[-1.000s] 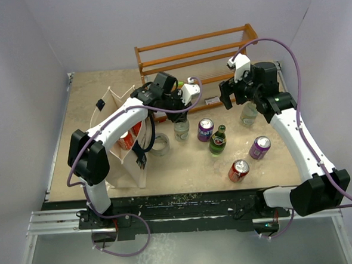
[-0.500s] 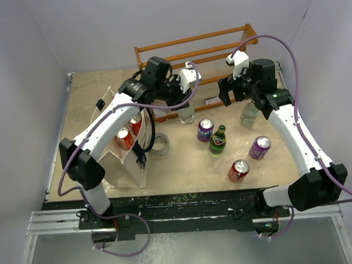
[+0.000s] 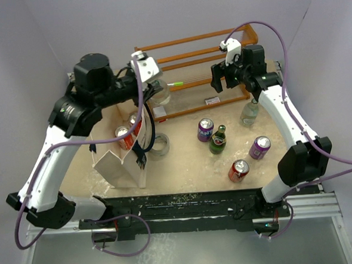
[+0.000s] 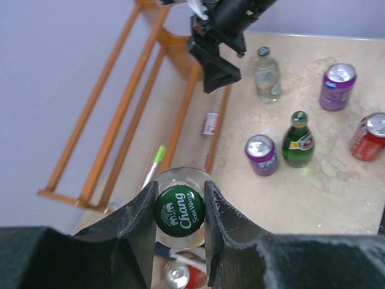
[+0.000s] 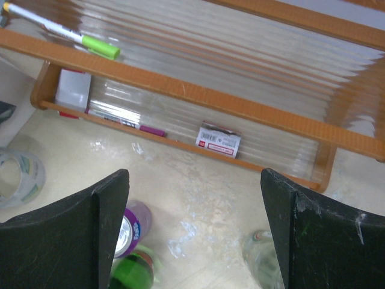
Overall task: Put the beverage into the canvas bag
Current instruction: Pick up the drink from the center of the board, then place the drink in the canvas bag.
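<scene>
The beverage [image 4: 180,208], a clear bottle with a green cap, hangs clenched at its neck in the left jaws, off the surface. The canvas bag [image 3: 126,171] stands below those jaws, toward the arm's base, with red cans [image 3: 123,135] inside. Held by the neck only, the bottle could swing, catch the bag's rim or knock the cans. The right jaws are released and empty above the wooden rack [image 5: 198,99].
</scene>
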`<state>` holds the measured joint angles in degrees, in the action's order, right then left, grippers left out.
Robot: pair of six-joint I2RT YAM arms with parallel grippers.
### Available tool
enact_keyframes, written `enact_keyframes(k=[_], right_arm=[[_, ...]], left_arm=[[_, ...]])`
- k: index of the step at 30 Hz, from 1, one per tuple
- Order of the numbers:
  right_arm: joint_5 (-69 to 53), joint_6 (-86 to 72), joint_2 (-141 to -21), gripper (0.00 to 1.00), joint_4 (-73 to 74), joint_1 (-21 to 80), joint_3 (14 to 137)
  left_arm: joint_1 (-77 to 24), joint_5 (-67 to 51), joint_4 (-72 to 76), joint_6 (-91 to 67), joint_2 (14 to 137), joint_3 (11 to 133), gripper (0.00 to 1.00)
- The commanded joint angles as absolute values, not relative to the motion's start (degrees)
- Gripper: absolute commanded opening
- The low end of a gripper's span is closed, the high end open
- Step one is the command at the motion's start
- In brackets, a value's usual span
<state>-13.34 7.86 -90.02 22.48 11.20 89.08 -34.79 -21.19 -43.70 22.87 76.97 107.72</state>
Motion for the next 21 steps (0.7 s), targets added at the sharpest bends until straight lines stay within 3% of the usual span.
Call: enact_keyframes(k=[1,9,21], right_arm=[[-15.6,4.7,-92.6,0.9,21.0,11.3,94.0],[-15.2,3.7,-98.0,0.89,22.2,13.6,99.5],[-14.4,3.7,-100.4,0.89,21.1,18.2,102.2]], left_arm=[[-29.6,-17.9,-36.5,24.0,70.6,111.4,0.0],[-22.0,-17.3,-40.5,22.7,63.8,107.1,0.0],[-18.6,-16.5,-42.8,20.1,61.6,95.1,0.0]])
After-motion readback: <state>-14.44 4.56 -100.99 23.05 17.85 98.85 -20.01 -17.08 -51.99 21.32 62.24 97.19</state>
